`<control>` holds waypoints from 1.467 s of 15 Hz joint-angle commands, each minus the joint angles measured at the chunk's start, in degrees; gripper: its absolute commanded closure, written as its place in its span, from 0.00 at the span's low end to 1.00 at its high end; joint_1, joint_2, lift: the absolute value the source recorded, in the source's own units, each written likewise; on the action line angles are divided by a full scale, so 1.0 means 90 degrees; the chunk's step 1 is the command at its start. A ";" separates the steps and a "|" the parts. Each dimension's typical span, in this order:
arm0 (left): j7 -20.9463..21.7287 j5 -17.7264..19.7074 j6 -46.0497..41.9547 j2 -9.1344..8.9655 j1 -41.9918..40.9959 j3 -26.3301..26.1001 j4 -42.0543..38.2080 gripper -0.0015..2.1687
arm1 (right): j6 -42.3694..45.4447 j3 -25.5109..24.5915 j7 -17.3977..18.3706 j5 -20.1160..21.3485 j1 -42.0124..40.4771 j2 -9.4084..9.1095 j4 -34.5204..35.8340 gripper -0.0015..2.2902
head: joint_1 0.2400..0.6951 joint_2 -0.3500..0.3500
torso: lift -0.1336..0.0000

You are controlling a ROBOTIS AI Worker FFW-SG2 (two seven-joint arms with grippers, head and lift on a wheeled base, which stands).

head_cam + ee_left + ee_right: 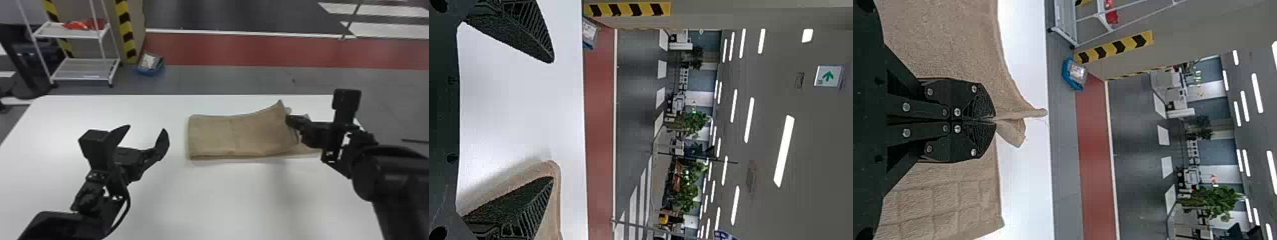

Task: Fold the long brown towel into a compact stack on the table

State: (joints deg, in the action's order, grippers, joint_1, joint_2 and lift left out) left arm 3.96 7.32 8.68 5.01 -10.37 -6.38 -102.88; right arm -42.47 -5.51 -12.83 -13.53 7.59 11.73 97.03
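The brown towel point(236, 135) lies folded in layers on the white table, right of centre, its long side running left to right. Its right part is lifted into a raised corner, where my right gripper point(289, 121) is closed on the cloth. In the right wrist view the two fingertips of my right gripper point(994, 120) meet on a pinched fold of the towel point(943, 40), with more towel spread below. My left gripper point(146, 132) is above the table, left of the towel, its fingers wide apart. In the left wrist view, my left gripper point(553, 120) holds nothing; the towel point(554, 200) shows behind one finger.
The white table point(159, 198) extends around the towel. Beyond its far edge stand a white shelf rack point(83, 68) and a blue bin point(150, 65) on the floor, beside a post with yellow and black stripes.
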 commanded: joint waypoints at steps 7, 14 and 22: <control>-0.0020 -0.0120 0.0300 0.0049 0.0029 -0.0043 -0.0024 0.02 | -0.0707 -0.0901 -0.0127 -0.0313 0.0339 0.0161 0.0381 0.53 | 1.00 0.30 | 0.09; 0.0000 -0.0149 0.0418 0.0049 0.0107 -0.0160 -0.0024 0.02 | -0.0805 -0.0716 -0.0137 0.0078 0.0329 0.0161 -0.0274 0.53 | 1.00 0.23 | 0.09; 0.0019 -0.0305 0.0632 0.0059 0.0059 -0.0307 -0.0122 0.02 | -0.0922 -0.0979 -0.0147 0.0234 0.0593 0.0337 -0.0440 0.52 | 1.00 0.19 | 0.09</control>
State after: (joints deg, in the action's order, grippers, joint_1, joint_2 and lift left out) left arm 4.13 4.60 14.37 5.53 -9.70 -8.72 -103.91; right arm -51.87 -14.61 -14.15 -12.42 13.24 14.79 94.81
